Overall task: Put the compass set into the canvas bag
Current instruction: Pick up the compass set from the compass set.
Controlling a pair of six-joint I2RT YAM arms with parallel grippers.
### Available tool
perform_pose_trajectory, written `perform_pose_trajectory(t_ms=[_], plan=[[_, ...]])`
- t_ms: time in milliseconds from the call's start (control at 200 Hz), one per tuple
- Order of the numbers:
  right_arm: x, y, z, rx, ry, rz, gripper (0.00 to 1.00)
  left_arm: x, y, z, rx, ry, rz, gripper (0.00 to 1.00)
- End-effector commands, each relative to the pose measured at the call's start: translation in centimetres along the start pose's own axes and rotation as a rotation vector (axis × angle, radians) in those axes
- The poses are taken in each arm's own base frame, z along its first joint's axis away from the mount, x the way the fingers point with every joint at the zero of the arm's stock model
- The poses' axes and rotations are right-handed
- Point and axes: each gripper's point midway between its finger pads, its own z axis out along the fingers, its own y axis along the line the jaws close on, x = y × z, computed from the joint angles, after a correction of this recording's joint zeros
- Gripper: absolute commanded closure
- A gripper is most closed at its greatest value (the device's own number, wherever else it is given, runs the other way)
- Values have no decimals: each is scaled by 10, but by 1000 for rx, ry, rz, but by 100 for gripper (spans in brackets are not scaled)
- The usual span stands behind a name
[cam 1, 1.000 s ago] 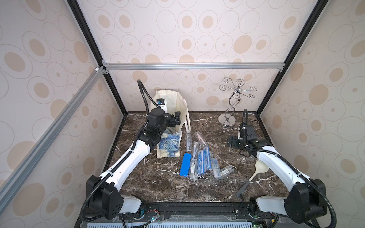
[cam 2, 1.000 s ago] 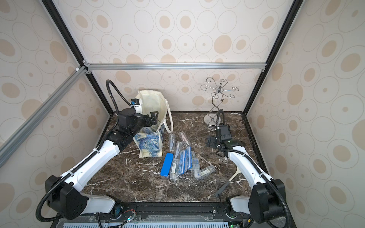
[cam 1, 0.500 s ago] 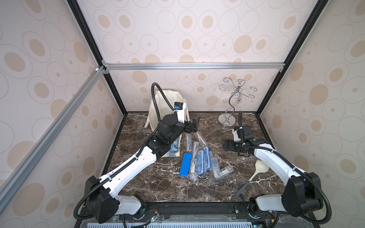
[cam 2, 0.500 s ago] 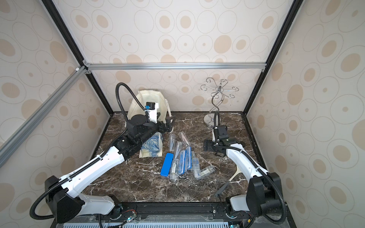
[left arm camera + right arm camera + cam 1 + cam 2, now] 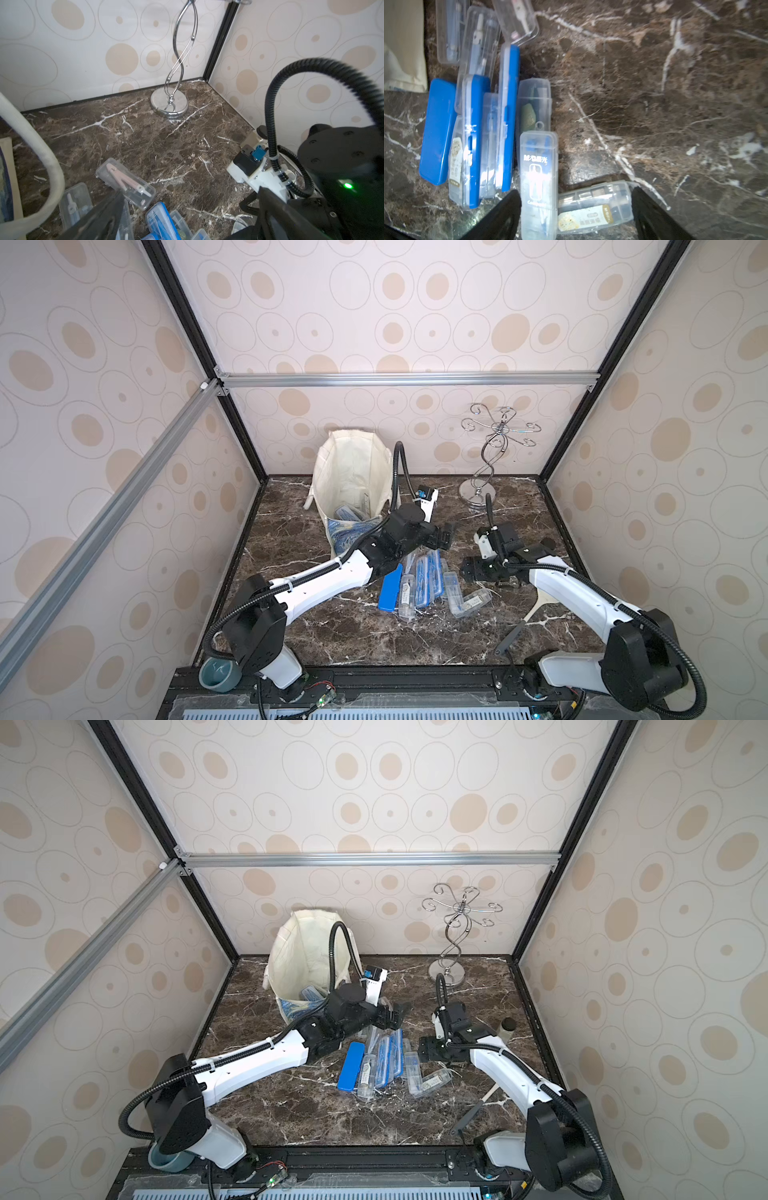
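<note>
The cream canvas bag stands open at the back left, its blue-and-yellow print facing front, with a clear compass set case inside. Several more compass set cases, blue and clear, lie piled mid-table. My left gripper hangs open and empty over the pile's far end. My right gripper is open at the pile's right. Its fingers straddle two clear cases, one lengthwise and one crosswise.
A chrome wire stand rises at the back right. A white ladle with a dark handle lies front right, under my right arm. A small bottle stands by the right wall. A teal bowl sits front left.
My left arm swung away from the bag and rightward over the pile. My right gripper moved down and left onto the clear cases, and its jaws narrowed.
</note>
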Motion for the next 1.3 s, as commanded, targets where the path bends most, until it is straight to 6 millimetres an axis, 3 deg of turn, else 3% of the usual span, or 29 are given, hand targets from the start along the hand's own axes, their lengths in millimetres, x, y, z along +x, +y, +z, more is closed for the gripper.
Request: perform_pose_trajectory(t_ms=[0,450,835,1135,1296], plan=[[13,7,7,10,38,-29,17,0,10,-5,-60,-22,-65,0],[37,24,35,94,141,-140,26,18,26,-20,-100,-25,-102,0],[36,29,53,105,171,-130,38,21,30,-23,-119,-18,-81,0],[33,31,57,103,169,-121,57,23,32,-21,-127,-10,-73,0],[25,34,53,94,139,-110,60,24,32,-20,-128,-4,-69,0]])
